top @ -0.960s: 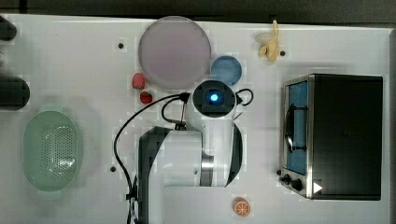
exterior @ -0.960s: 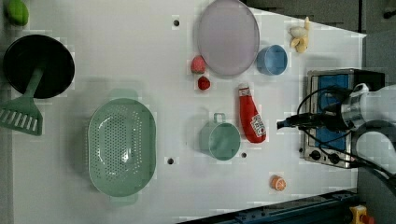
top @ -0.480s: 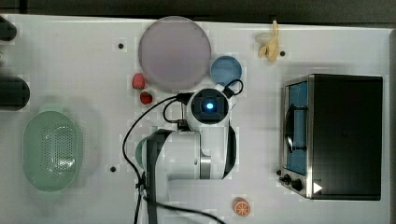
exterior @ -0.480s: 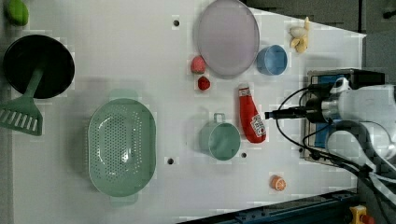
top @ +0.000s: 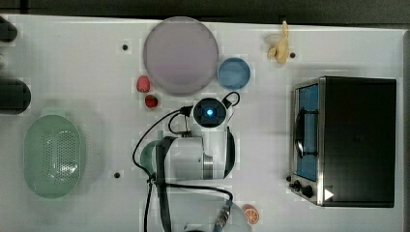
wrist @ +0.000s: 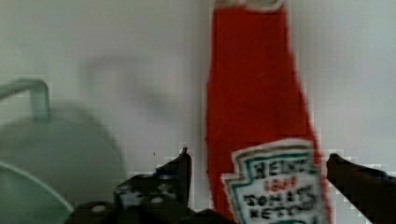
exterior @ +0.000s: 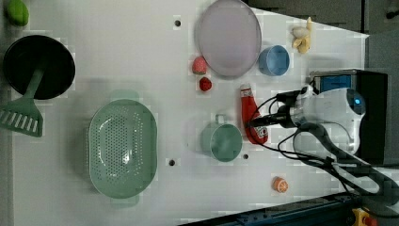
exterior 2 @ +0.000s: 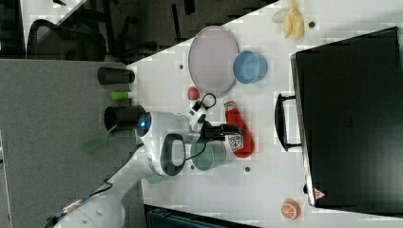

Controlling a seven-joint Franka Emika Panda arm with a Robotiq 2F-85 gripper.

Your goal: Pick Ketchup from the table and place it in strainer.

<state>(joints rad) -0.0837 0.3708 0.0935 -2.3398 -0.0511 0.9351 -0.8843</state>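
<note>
White table (exterior: 117,56) carries the Ketchup (exterior: 251,117) lying flat; the gripper (wrist: 254,172) straddles it, fingers spread, not grasping; strainer (exterior: 123,148) well apart.

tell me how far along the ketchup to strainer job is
Early. Done: the open gripper sits over the ketchup bottle, a finger on each side of its label. In hand: nothing is gripped; the bottle lies on the table. Left: close, lift, and carry it to the empty strainer.

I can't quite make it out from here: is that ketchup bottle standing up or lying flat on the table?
Lying flat. The ketchup bottle shows its full length in the left view, white cap at one end, label facing up, beside the teal cup.
</note>
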